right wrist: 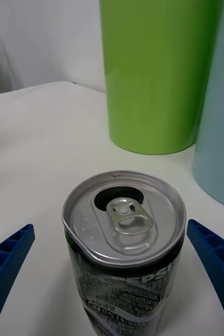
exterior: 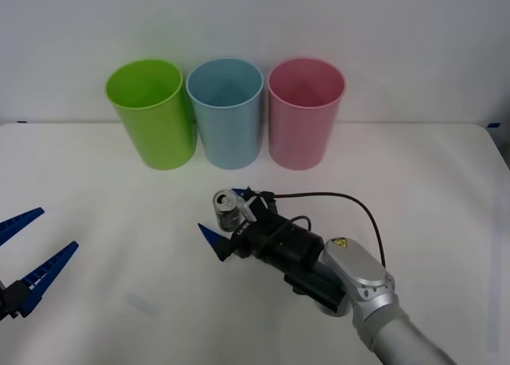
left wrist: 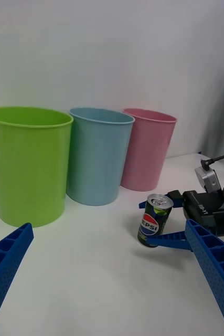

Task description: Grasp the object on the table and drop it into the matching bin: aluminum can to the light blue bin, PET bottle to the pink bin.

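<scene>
Right tool point(exterior: 226, 219) spread wide, blue ribbed fingers point(right wrist: 211, 257) flanking the small silver-topped aluminum can point(exterior: 229, 209), apart from it. Can upright on the white surface point(exterior: 96, 221), before the tall light blue plastic bin point(exterior: 227, 114). Left tool point(exterior: 32, 257) wide, idle.

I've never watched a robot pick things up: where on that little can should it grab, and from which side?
Probably across the round body, below the rim, coming in level from the robot's side. The can stands upright on the table, so its straight sides suit flat fingers. The right gripper already straddles it, open, a finger on each side, apart from the can. The left gripper waits, open, at the left.
</scene>
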